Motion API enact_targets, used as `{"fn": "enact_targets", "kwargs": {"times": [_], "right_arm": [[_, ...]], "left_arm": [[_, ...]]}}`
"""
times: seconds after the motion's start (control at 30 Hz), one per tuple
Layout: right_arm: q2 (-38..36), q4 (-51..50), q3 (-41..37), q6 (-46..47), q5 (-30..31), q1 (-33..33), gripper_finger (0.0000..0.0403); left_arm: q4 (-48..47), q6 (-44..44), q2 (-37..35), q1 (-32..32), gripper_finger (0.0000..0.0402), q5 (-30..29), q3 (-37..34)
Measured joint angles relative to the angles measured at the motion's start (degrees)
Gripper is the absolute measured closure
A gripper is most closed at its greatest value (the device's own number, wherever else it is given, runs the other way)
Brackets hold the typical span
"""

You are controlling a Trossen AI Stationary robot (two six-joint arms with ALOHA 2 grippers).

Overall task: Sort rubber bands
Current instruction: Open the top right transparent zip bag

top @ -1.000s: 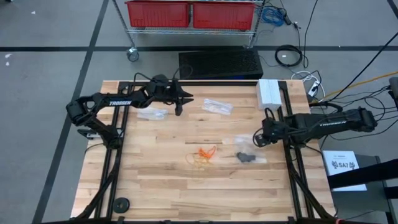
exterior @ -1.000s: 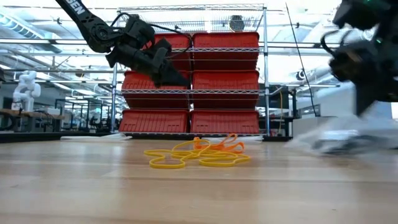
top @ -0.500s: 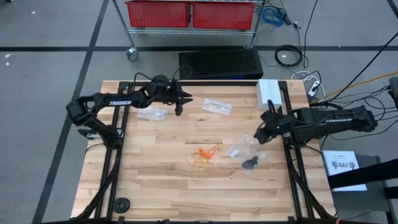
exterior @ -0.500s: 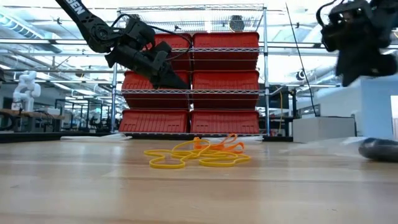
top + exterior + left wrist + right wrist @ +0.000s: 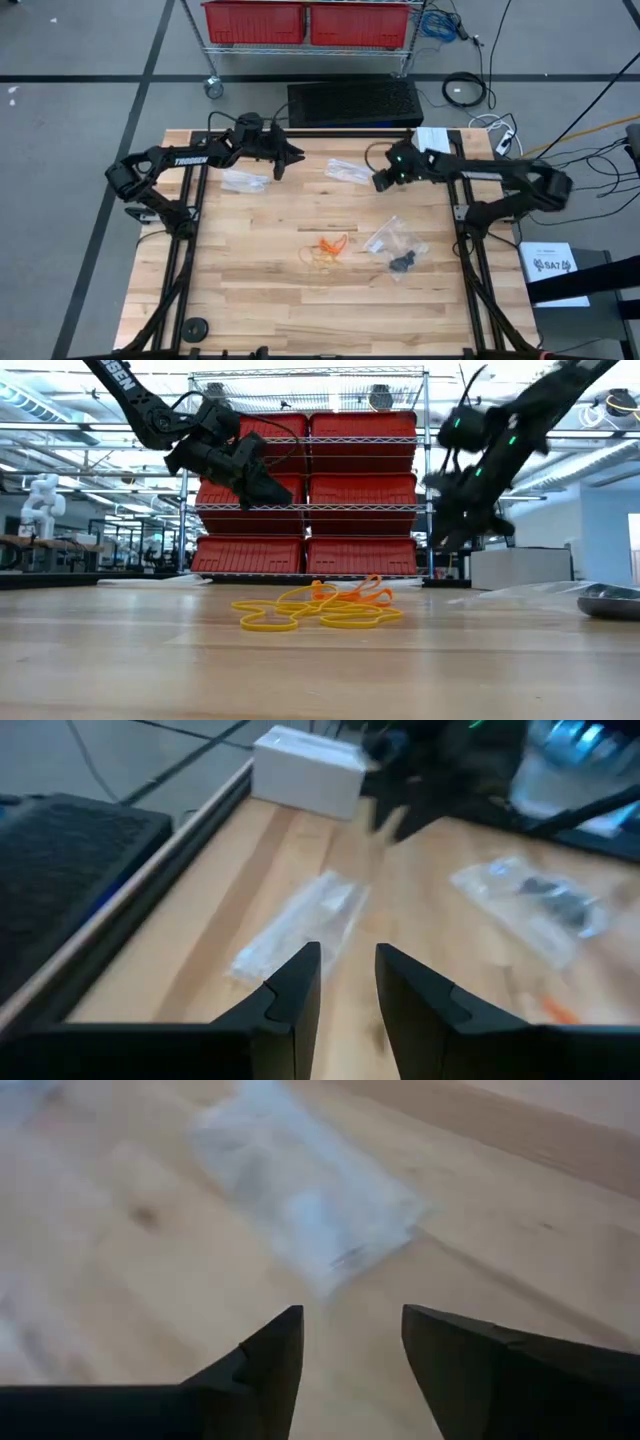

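Hovering above the far side of the bench (image 5: 250, 300), the right hand (image 5: 381, 181) hangs with fingers apart near an empty clear bag (image 5: 349, 170), probably to grasp it. The left hand (image 5: 283, 158), fingers slightly apart, waits above another bag (image 5: 245, 182). Orange and yellow rubber bands (image 5: 326, 250) lie mid-bench; black ones sit in a third bag (image 5: 398, 245).

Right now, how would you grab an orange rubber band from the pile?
Come straight down from above and pinch a loop at the pile's outer edge. The bands lie flat and tangled on the table, so an edge loop should pull free most easily.
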Motion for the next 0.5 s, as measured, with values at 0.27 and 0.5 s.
{"fn": "enact_targets", "kwargs": {"times": [0.27,0.5], "right_arm": [[12.52,12.28,-0.09,3.49,-6.42,-6.15,0.0211],[16.81,19.75,-0.09,6.08,-5.35,-4.73,0.0244]], "left_arm": [[4.25,-3.11,0.0,2.09,0.0297,3.98,-2.41],[4.24,-3.11,0.0,2.95,0.0297,4.89,-2.41]]}}
